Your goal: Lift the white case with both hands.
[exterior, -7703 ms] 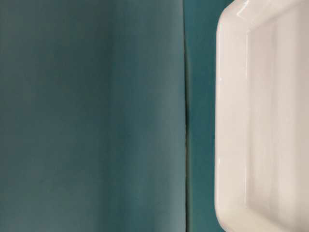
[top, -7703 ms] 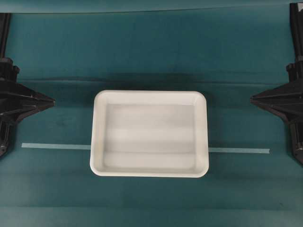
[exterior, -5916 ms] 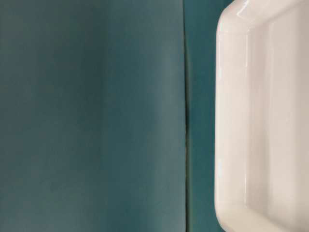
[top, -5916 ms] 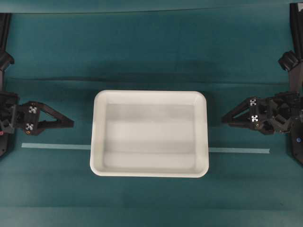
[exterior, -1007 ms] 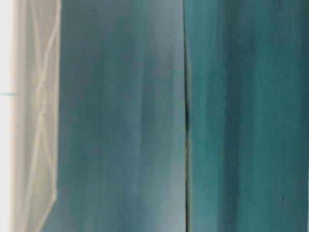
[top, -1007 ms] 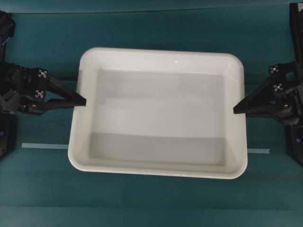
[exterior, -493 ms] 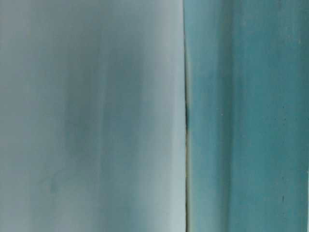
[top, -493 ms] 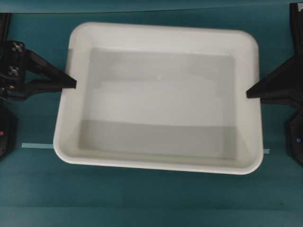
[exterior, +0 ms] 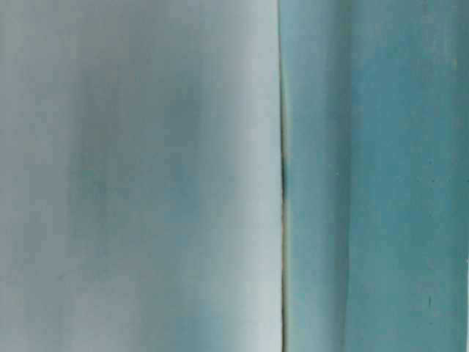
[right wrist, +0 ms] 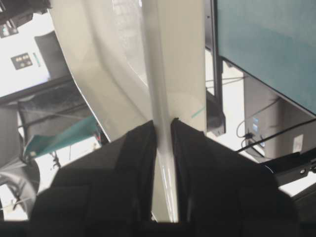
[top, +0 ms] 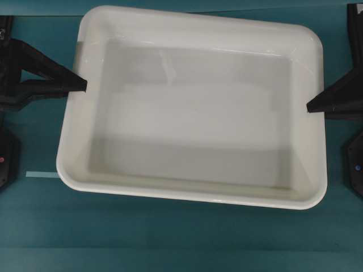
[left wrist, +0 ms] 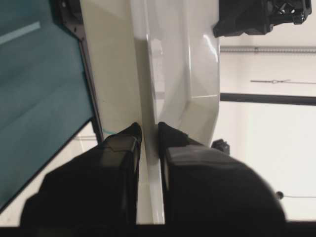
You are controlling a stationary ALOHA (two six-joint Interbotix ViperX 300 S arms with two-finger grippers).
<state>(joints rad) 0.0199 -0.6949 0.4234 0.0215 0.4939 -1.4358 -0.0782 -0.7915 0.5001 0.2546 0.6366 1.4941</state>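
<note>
Black and pointed, the left tool [top: 84, 85] pinched the left rim of the white case [top: 193, 113], and the right tool [top: 309, 106] pinched the right rim. Held between them, the case filled mid-frame above the teal tabletop [top: 170, 238].

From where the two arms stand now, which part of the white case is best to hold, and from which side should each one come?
The raised rim of the white case, midway along each short side. It is thin enough for narrow jaws to pinch. The left gripper comes in level from the left, the right gripper from the right. Opposite holds should keep the wide, shallow tray balanced, as they probably do here.
</note>
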